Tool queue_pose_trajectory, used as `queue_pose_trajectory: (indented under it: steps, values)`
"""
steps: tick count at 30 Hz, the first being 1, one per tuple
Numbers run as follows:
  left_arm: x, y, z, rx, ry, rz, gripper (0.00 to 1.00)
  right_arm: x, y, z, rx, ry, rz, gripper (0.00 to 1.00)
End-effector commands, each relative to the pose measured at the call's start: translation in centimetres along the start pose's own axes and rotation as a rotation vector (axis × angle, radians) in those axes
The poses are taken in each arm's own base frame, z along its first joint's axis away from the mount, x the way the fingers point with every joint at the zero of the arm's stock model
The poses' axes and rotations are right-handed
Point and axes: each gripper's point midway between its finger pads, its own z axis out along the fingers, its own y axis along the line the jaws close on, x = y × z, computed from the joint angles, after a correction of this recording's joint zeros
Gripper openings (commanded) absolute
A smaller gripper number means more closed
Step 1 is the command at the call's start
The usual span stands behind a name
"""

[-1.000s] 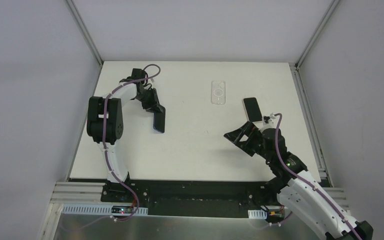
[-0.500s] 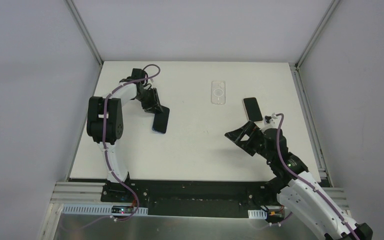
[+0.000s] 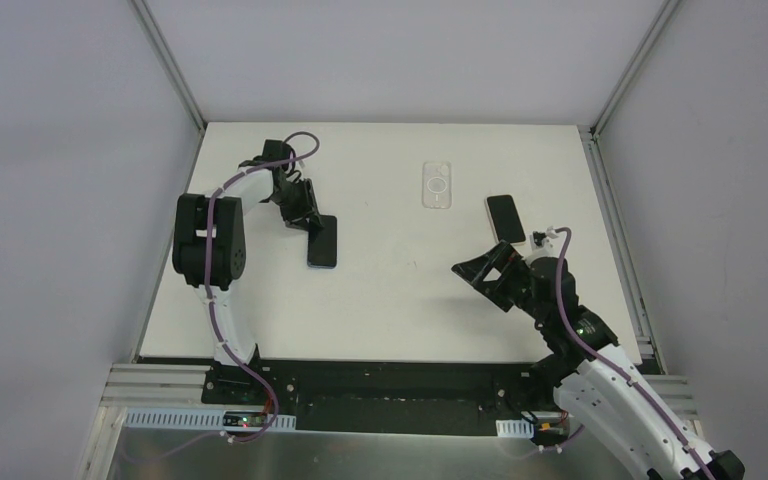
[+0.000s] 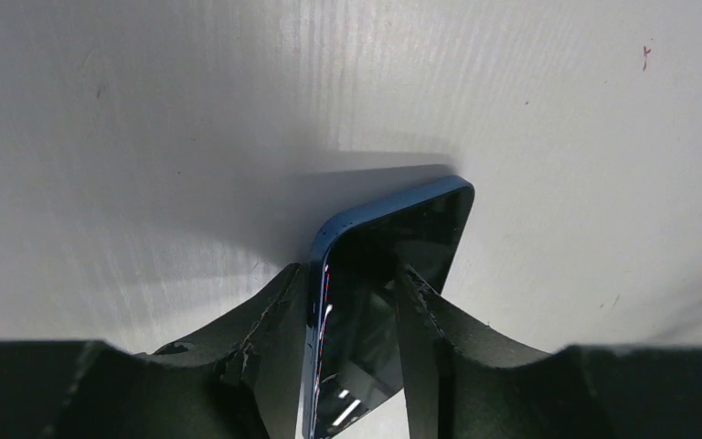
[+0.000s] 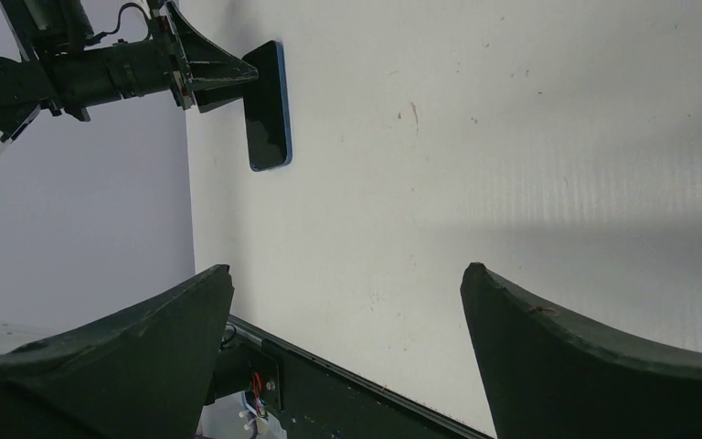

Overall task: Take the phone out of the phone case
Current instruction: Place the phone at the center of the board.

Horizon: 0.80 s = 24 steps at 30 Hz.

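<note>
— Where is the phone?

— Left of centre in the top view. The dark phone (image 3: 323,241), blue-rimmed, is being let go by the left gripper (image 3: 305,215), low over the table (image 3: 400,300) (touching or not, I can't tell).

— What could go wrong?

— It may pivot or slip, I think, since the left gripper is opening. The right gripper (image 3: 485,268), spread wide and empty at lower right, is too far off to steady it. The clear case (image 3: 437,186) lies well apart, near the top.

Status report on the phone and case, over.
Left gripper letting go of blue phone. Right gripper open, empty. Clear case lies apart, looks empty; second phone beside it. Nothing in the way.
</note>
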Motion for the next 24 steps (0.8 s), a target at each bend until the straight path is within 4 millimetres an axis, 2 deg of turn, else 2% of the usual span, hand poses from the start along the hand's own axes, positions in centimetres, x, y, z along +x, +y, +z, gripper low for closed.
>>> queue_pose_trajectory:
  steps: [1, 9, 13, 16, 19, 20, 22, 24]
  values:
    - [-0.6, 0.9, -1.9, -0.054, -0.052, 0.005, 0.39, -0.7, 1.3, -0.5, -0.040, -0.014, -0.003, 0.99]
    - [-0.9, 2.1, -2.4, -0.104, -0.078, -0.008, 0.44, -0.9, 1.2, -0.7, -0.035, -0.018, -0.003, 0.99]
    - [-1.2, 2.8, -3.6, -0.159, -0.126, -0.025, 0.45, -1.1, 0.9, -0.7, -0.021, -0.034, 0.000, 0.99]
    - [-2.0, 2.8, -5.8, -0.201, -0.210, -0.044, 0.45, -1.9, 0.1, -0.6, 0.021, -0.083, 0.030, 1.00]
    - [-2.6, 2.1, -9.3, -0.240, -0.338, -0.061, 0.45, -3.1, -1.4, -0.4, 0.097, -0.163, 0.070, 1.00]
    - [-2.7, 1.4, -11.0, -0.241, -0.400, -0.058, 0.45, -3.4, -1.9, -0.4, 0.120, -0.184, 0.076, 0.99]
    - [-2.1, 0.1, -13.3, -0.236, -0.488, -0.054, 0.46, -4.2, -3.0, -0.3, 0.172, -0.229, 0.069, 0.99]
    - [-0.6, -1.2, -14.7, -0.219, -0.550, -0.041, 0.47, -5.0, -4.0, -0.2, 0.232, -0.268, 0.059, 0.99]
